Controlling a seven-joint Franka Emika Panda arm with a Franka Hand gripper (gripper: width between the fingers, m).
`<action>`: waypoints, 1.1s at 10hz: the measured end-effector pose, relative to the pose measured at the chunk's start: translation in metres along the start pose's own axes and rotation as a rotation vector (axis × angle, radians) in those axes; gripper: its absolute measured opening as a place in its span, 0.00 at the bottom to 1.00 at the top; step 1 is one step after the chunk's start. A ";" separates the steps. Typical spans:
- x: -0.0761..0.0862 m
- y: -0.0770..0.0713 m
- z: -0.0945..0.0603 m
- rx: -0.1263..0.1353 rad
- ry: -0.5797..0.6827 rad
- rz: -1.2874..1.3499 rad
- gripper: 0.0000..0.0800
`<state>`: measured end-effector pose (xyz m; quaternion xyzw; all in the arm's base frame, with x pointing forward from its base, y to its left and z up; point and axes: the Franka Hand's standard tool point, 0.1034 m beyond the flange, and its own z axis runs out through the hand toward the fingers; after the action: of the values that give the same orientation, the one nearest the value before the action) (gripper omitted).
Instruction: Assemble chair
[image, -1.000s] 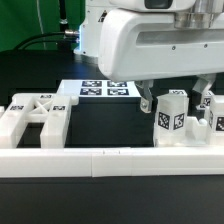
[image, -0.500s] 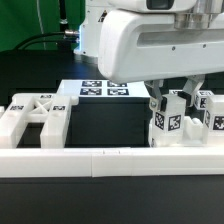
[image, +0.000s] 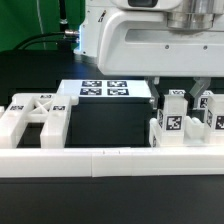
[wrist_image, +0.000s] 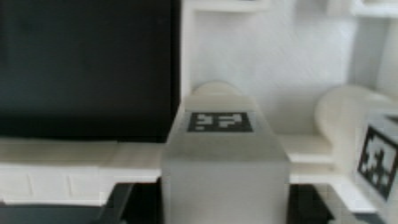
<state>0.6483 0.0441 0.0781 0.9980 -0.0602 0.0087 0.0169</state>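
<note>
Black tabletop (image: 110, 125) fills the work area, with a green backdrop behind it. A long white rail (image: 100, 160) runs along the near edge, and the marker board (image: 105, 90) lies flat at the far middle.

Claw status: my claw (image: 172, 100) is narrowed onto one upright chair leg (image: 172, 122) at the exterior view's right. The wrist view shows the leg centred between my jaws, tag facing up, with no gap visible on either side. The leg's base appears to rest on or just above the surface beneath it; which of the two cannot be told.

Parts status: a second tagged upright part (image: 210, 115) stands just beside the held leg, on its right. A cross-braced panel (image: 35, 112) lies well apart at the exterior view's left.

Progress: the upright part beside the held leg appears set into the white panel; whether the held leg is too cannot be told. My estimate is an early stage, with one leg gripped and the fitting of legs to the white panel under way.
</note>
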 end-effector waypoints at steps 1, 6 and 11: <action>0.000 0.000 0.000 0.002 0.002 0.047 0.36; 0.000 0.000 0.000 0.026 -0.007 0.477 0.36; 0.001 -0.002 0.000 0.037 -0.011 0.843 0.36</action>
<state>0.6494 0.0459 0.0779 0.8861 -0.4632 0.0107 -0.0065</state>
